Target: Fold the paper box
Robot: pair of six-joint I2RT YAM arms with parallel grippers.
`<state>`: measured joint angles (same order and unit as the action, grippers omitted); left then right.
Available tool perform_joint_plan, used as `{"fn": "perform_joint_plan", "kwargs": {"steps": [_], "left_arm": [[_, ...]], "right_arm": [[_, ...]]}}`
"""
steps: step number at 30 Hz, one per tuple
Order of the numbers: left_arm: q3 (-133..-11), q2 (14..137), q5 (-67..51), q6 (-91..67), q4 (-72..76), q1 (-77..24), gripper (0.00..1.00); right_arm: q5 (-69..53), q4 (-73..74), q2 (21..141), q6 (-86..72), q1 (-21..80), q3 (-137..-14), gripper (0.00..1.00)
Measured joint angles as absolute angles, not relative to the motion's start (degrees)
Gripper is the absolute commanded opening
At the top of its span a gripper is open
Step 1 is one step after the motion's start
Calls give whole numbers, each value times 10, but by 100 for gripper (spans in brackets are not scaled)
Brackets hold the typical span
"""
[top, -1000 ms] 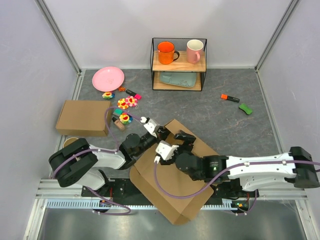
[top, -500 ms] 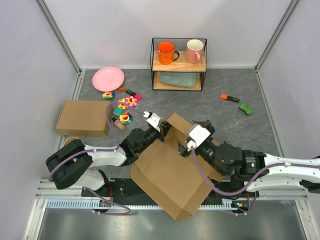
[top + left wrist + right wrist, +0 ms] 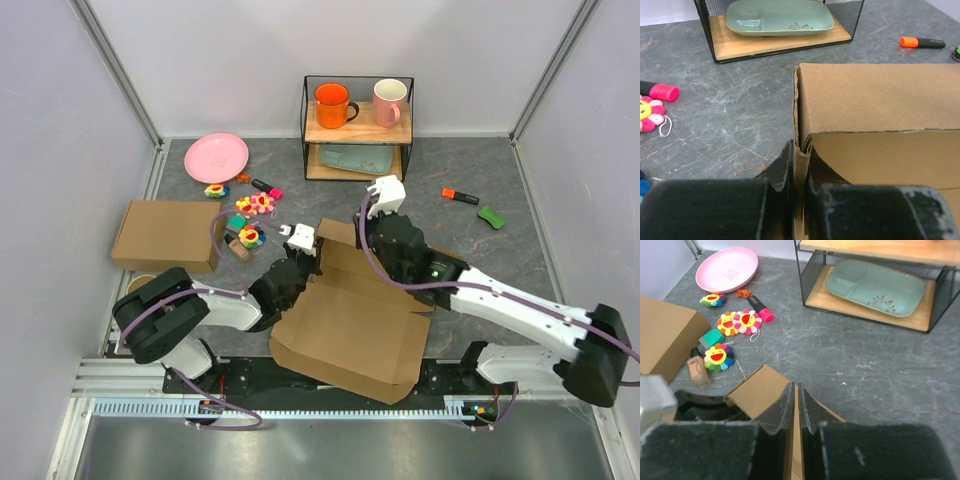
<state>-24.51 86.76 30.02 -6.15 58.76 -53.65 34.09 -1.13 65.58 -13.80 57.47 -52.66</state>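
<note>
1. While the left gripper (image 3: pixel 799 155) is clenched on the paper box (image 3: pixel 350 335) at its left corner, the cardboard wall stands upright between the fingers.
2. The right gripper (image 3: pixel 796 390) is also closed, holding nothing, above the same box.
3. The paper box lies partly folded on the grey surface (image 3: pixel 560 250) at the near edge, between the two arms. Its broad panel lies flat and its far wall is raised.
4. A second cardboard box (image 3: pixel 165 235), fully box-shaped, sits to the left, apart from the paper box.
5. At the far side stands a wire shelf (image 3: pixel 304 130). An orange mug (image 3: pixel 332 103) and a pink mug (image 3: pixel 388 100) sit on top, and a green tray (image 3: pixel 358 158) lies below.
6. A pink plate (image 3: pixel 216 157) lies far left, with flower toys (image 3: pixel 255 205) near it.
7. An orange marker (image 3: pixel 460 196) lies to the right of the shelf.
</note>
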Motion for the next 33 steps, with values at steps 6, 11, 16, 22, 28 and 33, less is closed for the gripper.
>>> {"fn": "perform_joint_plan", "kwargs": {"steps": [6,11,16,22,28,33], "left_arm": [[-233,905,321,-61,669,-538,2],[-227,926,329,-61,713,-538,3],[-227,933,338,-61,726,-538,8],[-232,934,338,-53,719,-538,2],[-251,914,337,-37,655,-538,2],[-305,867,350,-45,475,-538,2]], "right_arm": [[246,-81,736,-198,524,-521,9],[201,-122,784,-213,524,-507,4],[189,-164,802,-222,524,-495,2],[191,-194,806,-228,523,-483,1],[199,-190,805,-227,520,-483,5],[230,-143,775,-222,519,-485,37]]}}
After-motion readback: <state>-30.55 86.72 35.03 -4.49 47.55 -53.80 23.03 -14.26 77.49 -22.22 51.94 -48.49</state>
